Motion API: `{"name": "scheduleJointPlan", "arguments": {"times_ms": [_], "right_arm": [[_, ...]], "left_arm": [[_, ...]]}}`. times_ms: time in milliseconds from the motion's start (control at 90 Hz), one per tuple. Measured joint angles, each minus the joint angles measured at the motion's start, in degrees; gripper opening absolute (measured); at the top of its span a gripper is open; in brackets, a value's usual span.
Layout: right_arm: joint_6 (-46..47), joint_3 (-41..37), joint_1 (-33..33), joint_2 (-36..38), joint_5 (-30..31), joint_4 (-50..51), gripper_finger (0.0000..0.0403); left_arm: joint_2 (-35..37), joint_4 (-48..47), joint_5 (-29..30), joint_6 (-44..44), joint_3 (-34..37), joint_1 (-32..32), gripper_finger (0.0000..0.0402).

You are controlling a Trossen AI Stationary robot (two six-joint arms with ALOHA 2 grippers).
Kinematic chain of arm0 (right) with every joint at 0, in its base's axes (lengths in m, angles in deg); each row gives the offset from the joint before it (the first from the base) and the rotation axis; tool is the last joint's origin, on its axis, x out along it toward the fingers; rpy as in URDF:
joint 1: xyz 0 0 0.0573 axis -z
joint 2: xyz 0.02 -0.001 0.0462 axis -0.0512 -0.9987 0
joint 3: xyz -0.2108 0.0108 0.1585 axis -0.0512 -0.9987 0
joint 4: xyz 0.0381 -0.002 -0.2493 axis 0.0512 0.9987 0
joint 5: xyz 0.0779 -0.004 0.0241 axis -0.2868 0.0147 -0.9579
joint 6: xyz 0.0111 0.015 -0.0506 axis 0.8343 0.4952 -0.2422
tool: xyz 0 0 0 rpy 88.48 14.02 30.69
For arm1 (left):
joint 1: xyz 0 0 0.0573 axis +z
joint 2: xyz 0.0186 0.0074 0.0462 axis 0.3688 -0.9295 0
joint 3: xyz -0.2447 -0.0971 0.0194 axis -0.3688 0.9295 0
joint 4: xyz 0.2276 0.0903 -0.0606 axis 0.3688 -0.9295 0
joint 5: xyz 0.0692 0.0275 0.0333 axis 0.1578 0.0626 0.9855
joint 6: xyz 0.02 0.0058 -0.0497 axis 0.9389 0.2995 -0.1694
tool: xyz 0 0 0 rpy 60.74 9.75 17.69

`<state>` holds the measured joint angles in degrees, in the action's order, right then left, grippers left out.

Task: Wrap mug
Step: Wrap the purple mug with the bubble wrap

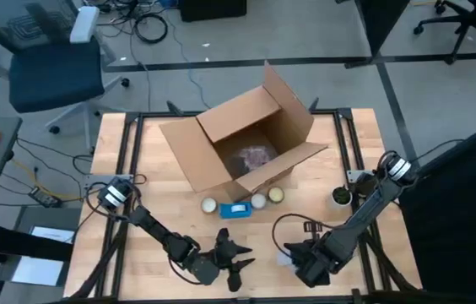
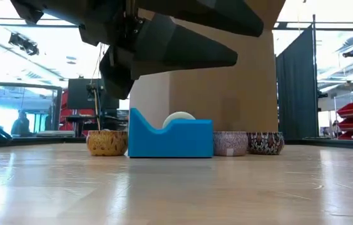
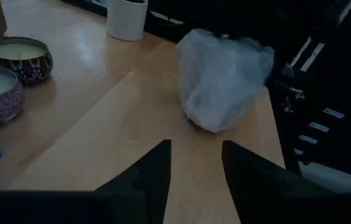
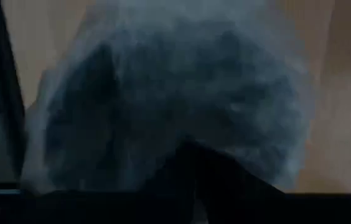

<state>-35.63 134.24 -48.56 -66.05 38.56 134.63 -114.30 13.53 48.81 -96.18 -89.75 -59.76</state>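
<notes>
One wrapped bundle [image 3: 222,78] is pinched by the right gripper [image 1: 293,256], left gripper [image 3: 195,165] spread alongside; three candle tins [image 2: 107,142], one tape dispenser [image 2: 170,139], one open box [image 1: 242,139] beyond.

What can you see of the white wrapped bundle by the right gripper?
The wrapped bundle is a crumpled, translucent white lump, like thin foam or plastic wrap, with something dark showing faintly through it in the right wrist view. It is held up above the wooden table near the front edge, right of the open left gripper. The right gripper is pressed close against it; how its fingers clamp the wrap cannot be seen. What is inside cannot be told.
</notes>
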Motion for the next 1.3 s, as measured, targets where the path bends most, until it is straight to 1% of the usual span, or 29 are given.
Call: {"name": "scheduleJointPlan", "arguments": {"times_ms": [111, 400, 522, 656, 711, 811, 911, 1056, 1211, 1300], "right_arm": [[-0.4, 0.0, 0.0, -0.1, -0.1, -1.3, 0.0000], [-0.6, 5.5, -1.2, -0.1, -0.1, 3.0, 0.0000], [-0.7, 6.2, -1.5, 0.0, 0.0, 3.5, 0.0000], [-0.8, 6.2, -1.5, -0.1, 2.5, 3.3, 0.0000], [-0.8, 5.5, -1.5, -0.1, 3.6, 1.5, 0.0000], [-0.8, 3.3, -0.9, -0.1, 3.5, -2.2, 0.0000], [-0.8, 0.2, -0.4, -0.1, 2.4, -7.0, 0.0000], [-0.8, -2.8, 0.1, 0.2, 0.5, -10.0, 0.0000], [-1.2, -3.1, 0.9, 0.2, -1.4, -11.3, 0.0000], [-1.6, -1.8, 1.0, 0.2, -2.2, -9.6, 0.0000]], "left_arm": [[0.0, 0.0, 0.0, 0.0, 0.0, 0.1, 0.0129], [0.0, 0.0, 0.0, 0.0, 0.0, 0.1, 0.0129], [0.0, 0.0, 0.0, 0.0, 0.0, 0.1, 0.0129], [0.0, 0.0, 0.0, 0.0, 0.0, 0.1, 0.0129], [0.0, 0.0, 0.0, 0.0, 0.0, 0.1, 0.0129], [0.0, 0.0, 0.0, 0.0, 0.0, 0.1, 0.0129], [0.0, 0.0, 0.0, 0.0, 0.0, 0.1, 0.0129], [0.0, 0.0, -0.1, 0.0, 0.0, 0.1, 0.0129], [0.0, 0.0, -0.1, 0.0, 0.0, 0.2, 0.0129], [0.0, 0.0, -0.1, 0.0, 0.0, 0.2, 0.0129]]}}
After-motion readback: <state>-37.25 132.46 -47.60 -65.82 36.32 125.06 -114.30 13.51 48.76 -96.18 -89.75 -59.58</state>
